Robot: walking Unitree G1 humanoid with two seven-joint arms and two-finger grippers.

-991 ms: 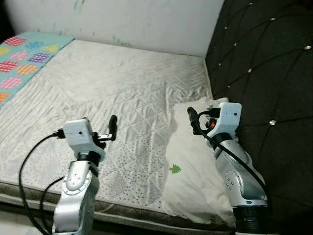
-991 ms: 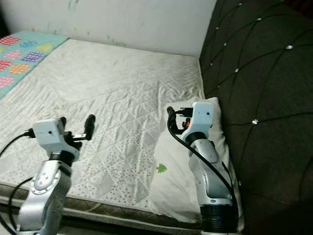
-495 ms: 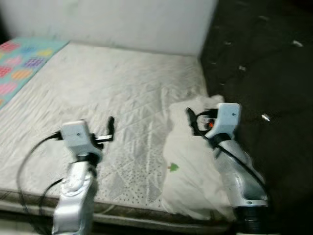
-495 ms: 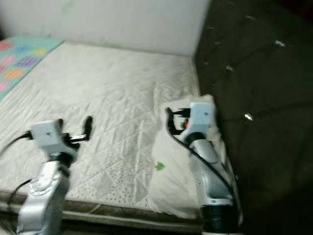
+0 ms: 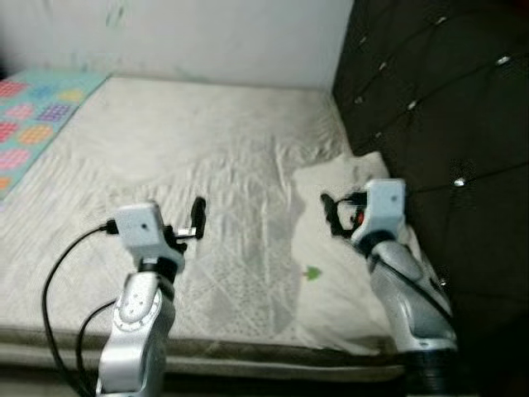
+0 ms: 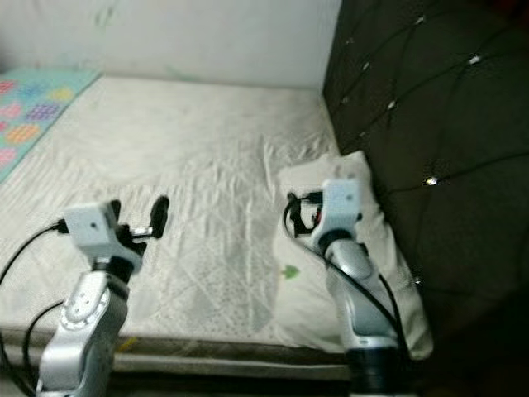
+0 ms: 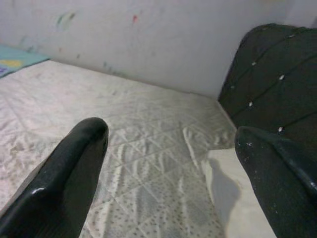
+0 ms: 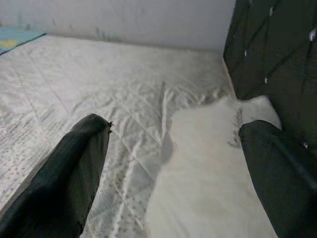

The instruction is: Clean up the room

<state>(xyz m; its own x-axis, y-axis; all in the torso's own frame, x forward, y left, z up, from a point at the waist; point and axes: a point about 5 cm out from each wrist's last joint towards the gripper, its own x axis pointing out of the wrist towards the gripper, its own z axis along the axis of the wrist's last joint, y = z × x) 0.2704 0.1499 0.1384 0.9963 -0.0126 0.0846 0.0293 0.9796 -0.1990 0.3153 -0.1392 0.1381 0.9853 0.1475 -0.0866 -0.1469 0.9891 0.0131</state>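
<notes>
Left eye view: a bed (image 5: 207, 157) with a bare quilted mattress runs up to a dark tufted headboard (image 5: 430, 99). A white pillow (image 5: 339, 265) with a small green mark lies at the headboard edge, near the front corner. The left claw (image 5: 197, 222) hovers over the mattress; the right claw (image 5: 331, 213) hangs above the pillow.

Left wrist view: the left claw's fingers (image 7: 64, 173) are spread, empty.

Right wrist view: the right claw's fingers (image 8: 74, 168) are spread apart, released, over the pillow.
</notes>
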